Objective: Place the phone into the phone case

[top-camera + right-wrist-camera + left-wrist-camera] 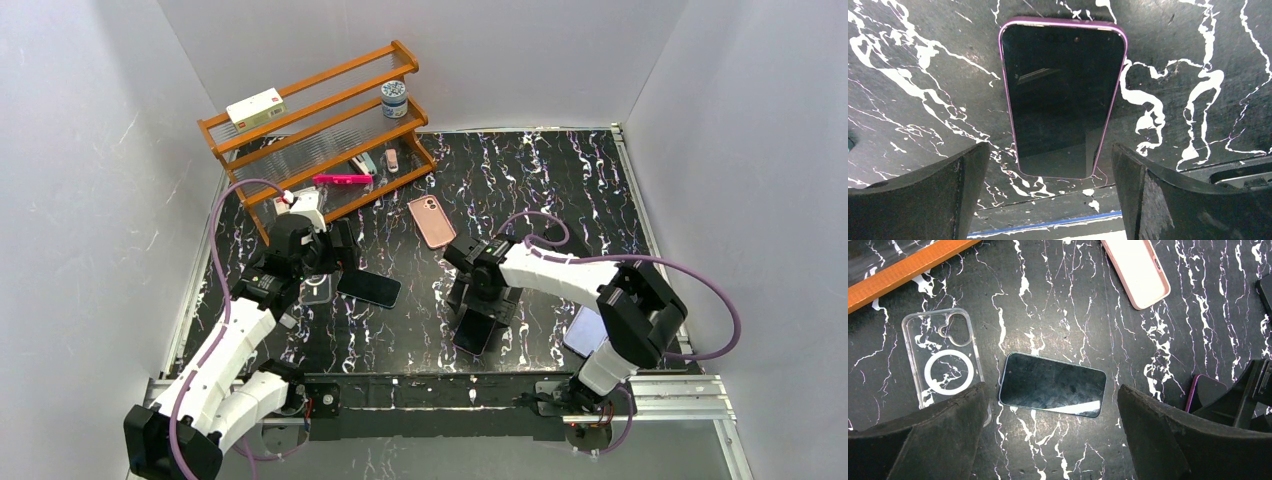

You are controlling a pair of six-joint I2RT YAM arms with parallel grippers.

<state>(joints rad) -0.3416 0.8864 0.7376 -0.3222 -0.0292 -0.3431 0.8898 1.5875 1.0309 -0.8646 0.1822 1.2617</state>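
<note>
A dark phone [1053,385] with a teal edge lies screen up on the marble table, between the fingers of my open left gripper [1050,395] and below them. A clear phone case [943,360] with a white ring lies just left of it, partly under the left finger. In the top view the phone [368,288] and the clear case [318,288] sit beside the left gripper [338,258]. My right gripper [1049,150] hovers open over a second dark phone [1063,95] with a purple rim, near the table's front edge [474,330].
A pink phone case [431,221] lies face up mid-table. A wooden rack [320,130] at the back left holds a box, a jar and small items. A lavender flat thing [583,330] lies under the right arm. A blue tape line [1048,222] marks the front edge.
</note>
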